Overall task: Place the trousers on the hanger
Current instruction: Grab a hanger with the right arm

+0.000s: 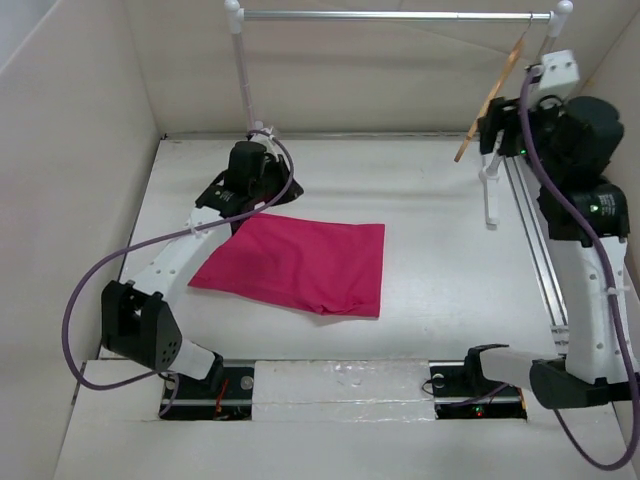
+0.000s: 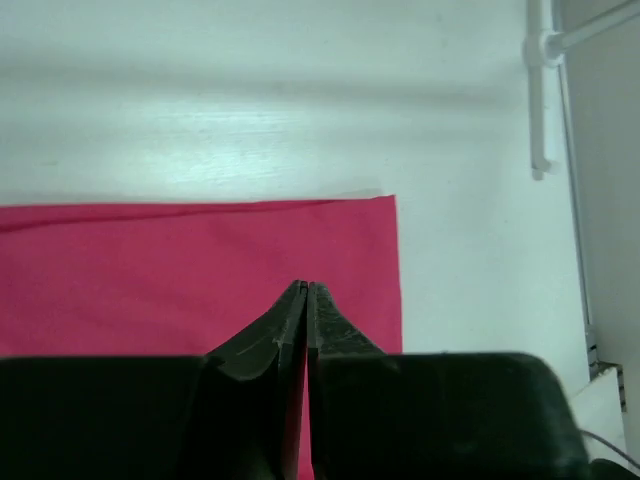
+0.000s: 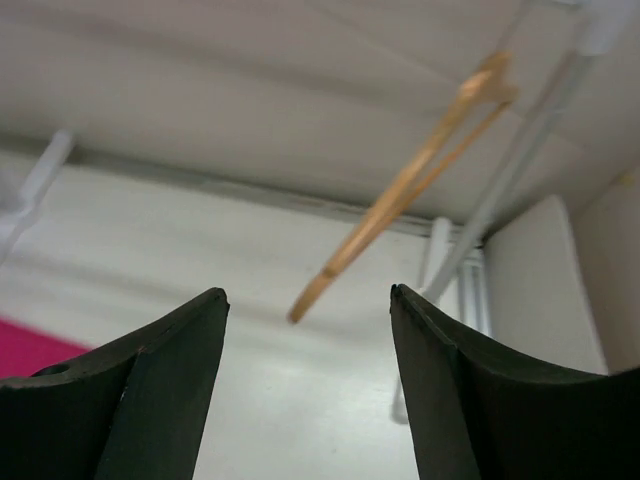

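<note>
The magenta-pink trousers (image 1: 300,265) lie folded flat in the middle of the table. My left gripper (image 1: 232,195) hovers at their back left, and the left wrist view shows it (image 2: 305,288) shut and empty above the cloth (image 2: 150,270). The tan wooden hanger (image 1: 492,95) hangs tilted from the grey rail (image 1: 400,15) at the back right. My right gripper (image 1: 486,135) is raised right beside the hanger's lower end. In the right wrist view it (image 3: 308,295) is open and empty. The hanger (image 3: 400,195) hangs just beyond its fingertips, untouched.
The rack's white posts (image 1: 240,70) stand at the back left and back right (image 1: 490,195). A metal track (image 1: 535,240) runs along the right side. Beige walls enclose the table on the left, back and right. Purple cables loop from both arms.
</note>
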You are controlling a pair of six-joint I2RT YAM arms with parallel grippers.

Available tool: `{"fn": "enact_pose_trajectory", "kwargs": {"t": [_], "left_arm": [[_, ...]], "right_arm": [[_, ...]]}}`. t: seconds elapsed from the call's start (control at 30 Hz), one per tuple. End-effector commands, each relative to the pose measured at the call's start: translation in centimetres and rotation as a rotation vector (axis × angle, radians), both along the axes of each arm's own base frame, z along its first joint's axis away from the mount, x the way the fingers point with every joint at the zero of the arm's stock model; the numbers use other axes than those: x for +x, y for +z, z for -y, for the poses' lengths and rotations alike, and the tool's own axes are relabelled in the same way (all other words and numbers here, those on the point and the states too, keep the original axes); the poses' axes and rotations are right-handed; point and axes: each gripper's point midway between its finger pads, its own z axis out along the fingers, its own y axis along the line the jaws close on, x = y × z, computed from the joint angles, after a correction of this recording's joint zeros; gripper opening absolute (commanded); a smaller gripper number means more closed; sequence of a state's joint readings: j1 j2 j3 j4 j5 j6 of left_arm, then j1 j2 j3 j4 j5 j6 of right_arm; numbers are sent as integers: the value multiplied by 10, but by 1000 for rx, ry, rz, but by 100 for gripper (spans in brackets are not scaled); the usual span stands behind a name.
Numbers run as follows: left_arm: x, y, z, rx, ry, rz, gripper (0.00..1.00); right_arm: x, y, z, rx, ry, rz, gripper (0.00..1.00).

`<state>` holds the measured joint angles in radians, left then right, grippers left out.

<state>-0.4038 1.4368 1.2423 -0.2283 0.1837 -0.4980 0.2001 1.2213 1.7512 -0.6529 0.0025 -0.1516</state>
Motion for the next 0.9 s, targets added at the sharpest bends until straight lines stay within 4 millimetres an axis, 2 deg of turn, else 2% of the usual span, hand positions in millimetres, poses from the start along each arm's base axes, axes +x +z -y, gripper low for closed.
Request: {"fn": "enact_pose_trajectory", "kwargs": {"t": [0.0, 0.03, 0.07, 0.1, 0.13, 0.2, 0.27, 0.3, 0.33, 0.5, 0.57, 0.7, 0.73, 0.87], "left_arm": [[-3, 19, 29, -60, -105, 31, 3], [-4, 23, 36, -49, -131, 52, 11], [-4, 19, 46, -35, -154, 45, 14], [-9, 28, 63, -34, -197, 64, 17], [-11, 28, 71, -29, -218, 66, 20], [-16, 26, 90, -32, -271, 62, 21], [-20, 17, 97, -33, -286, 42, 21], [-20, 13, 97, -32, -287, 36, 21], [-22, 5, 97, -30, -287, 20, 21], [-24, -17, 94, -4, -279, -24, 22], [-25, -21, 93, 1, -281, -34, 23], [-26, -30, 93, 1, -279, -52, 23], [-27, -32, 93, 0, -277, -59, 23], [-27, -37, 94, 1, -277, -71, 23]], "right_arm": [[24, -3, 29, -5, -16, -32, 72], [39, 2, 50, -2, -69, -31, 73], [47, 2, 59, -4, -93, -35, 74], [53, 1, 66, 3, -103, -46, 75], [67, 3, 72, 13, -111, -47, 76], [81, 9, 82, 47, -102, -15, 78], [99, -4, 92, 93, -79, -39, 79], [106, -3, 92, 119, -60, -29, 80], [117, -12, 93, 160, -25, -45, 81], [141, -31, 84, 206, 50, -52, 81], [143, -34, 72, 258, 112, -49, 81], [149, -45, 69, 314, 143, -32, 80], [151, -56, 67, 329, 149, -49, 80], [155, -77, 63, 371, 167, -84, 76]]}}
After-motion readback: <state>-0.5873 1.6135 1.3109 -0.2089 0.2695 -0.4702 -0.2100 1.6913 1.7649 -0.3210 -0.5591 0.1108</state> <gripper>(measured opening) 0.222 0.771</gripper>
